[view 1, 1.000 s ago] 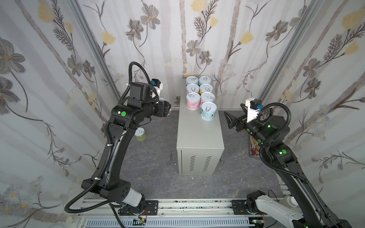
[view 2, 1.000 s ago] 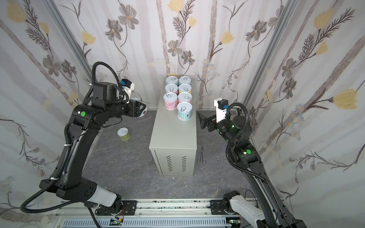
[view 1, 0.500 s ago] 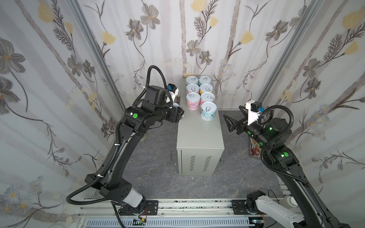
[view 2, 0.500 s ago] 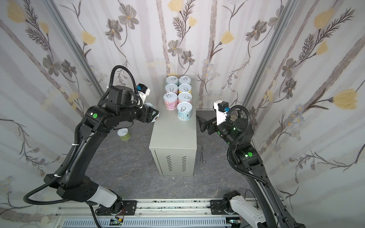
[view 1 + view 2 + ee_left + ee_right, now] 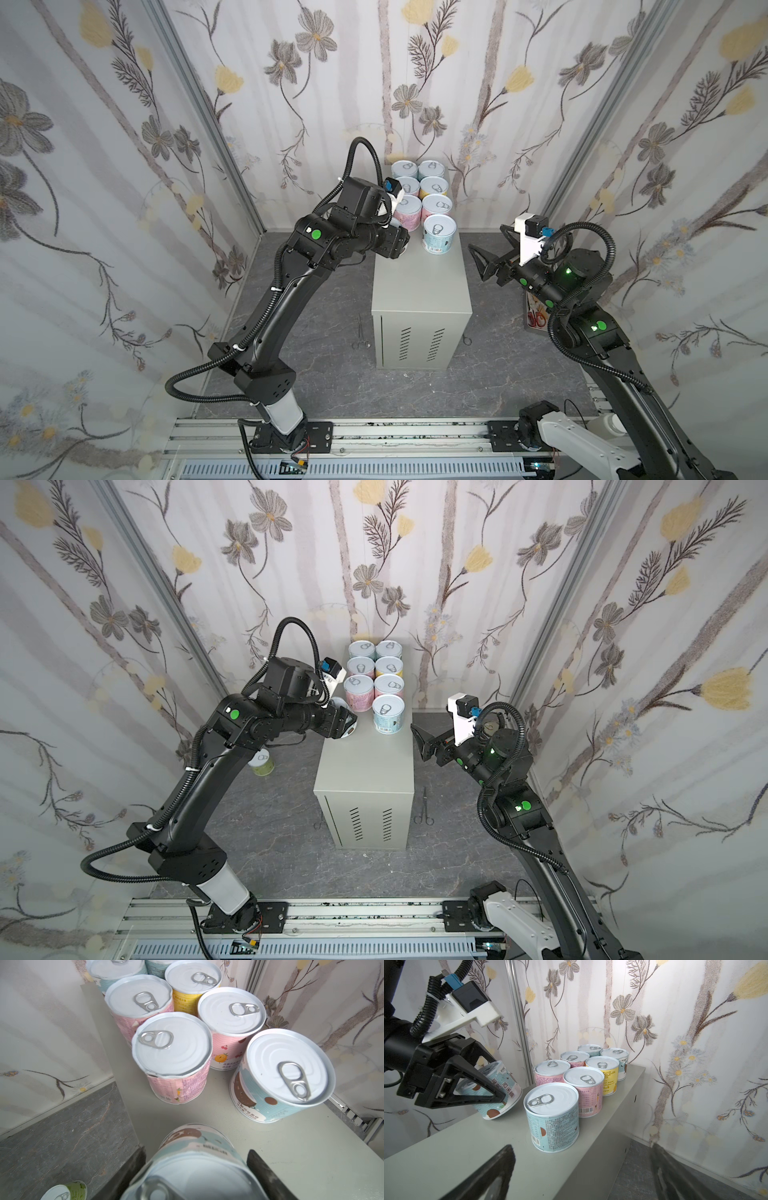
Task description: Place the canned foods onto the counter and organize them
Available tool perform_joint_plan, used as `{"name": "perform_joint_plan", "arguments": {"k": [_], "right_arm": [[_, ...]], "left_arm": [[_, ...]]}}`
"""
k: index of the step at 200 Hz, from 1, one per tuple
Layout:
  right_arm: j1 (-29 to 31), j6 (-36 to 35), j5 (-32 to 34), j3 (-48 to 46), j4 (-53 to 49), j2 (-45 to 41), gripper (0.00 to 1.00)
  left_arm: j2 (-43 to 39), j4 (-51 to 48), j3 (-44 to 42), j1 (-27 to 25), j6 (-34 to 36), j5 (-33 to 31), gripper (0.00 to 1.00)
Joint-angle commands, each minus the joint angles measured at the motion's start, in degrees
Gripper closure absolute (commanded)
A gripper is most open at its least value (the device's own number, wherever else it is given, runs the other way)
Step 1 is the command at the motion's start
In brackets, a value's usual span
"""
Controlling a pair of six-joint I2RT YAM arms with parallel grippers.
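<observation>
Several canned foods stand in two rows at the back of the counter (image 5: 419,282); the nearest is a blue one (image 5: 439,233) (image 5: 552,1118) (image 5: 284,1076), with pink ones (image 5: 172,1057) and a yellow one (image 5: 607,1076) behind it. My left gripper (image 5: 196,1155) is shut on another blue can (image 5: 508,1084) (image 5: 348,726). It holds this can tilted just above the counter's left edge, beside the pink row. My right gripper (image 5: 485,237) (image 5: 582,1147) hangs open and empty off the counter's right side. A green can (image 5: 261,762) (image 5: 64,1190) stands on the floor to the left.
Thin metal forceps (image 5: 360,332) (image 5: 424,808) lie on the grey floor on either side of the counter. A small tray with red-handled scissors (image 5: 536,320) sits under my right arm. Flowered walls close in on three sides.
My left arm has swung right from just left of the counter to its left edge, carrying the blue can. The right gripper has shifted slightly and stayed open.
</observation>
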Motion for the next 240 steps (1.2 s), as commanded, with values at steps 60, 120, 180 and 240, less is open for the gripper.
{"name": "perform_joint_plan", "arguments": {"k": [60,120,180,240], "right_arm": [[0.0,-1.3,0.4,-0.2,-0.1,1.0,0.00],[0.1,-2.2,0.5,0.3,-1.3,1.5,0.00],[0.1,-3.5,-3.8,0.7,-1.0,1.9,0.00],[1.5,-4.5,-7.4,1.5,0.8,3.1,0.00]], "left_arm": [[1.9,0.9,1.3,-1.8,1.6,-2.9,0.26],[3.3,1.2,1.8,-2.1,2.2,-3.4,0.23],[-0.2,4.3,1.7,-2.0,4.1,-2.8,0.20],[-14.5,17.9,-16.4,-2.0,9.4,0.4,0.17]]}}
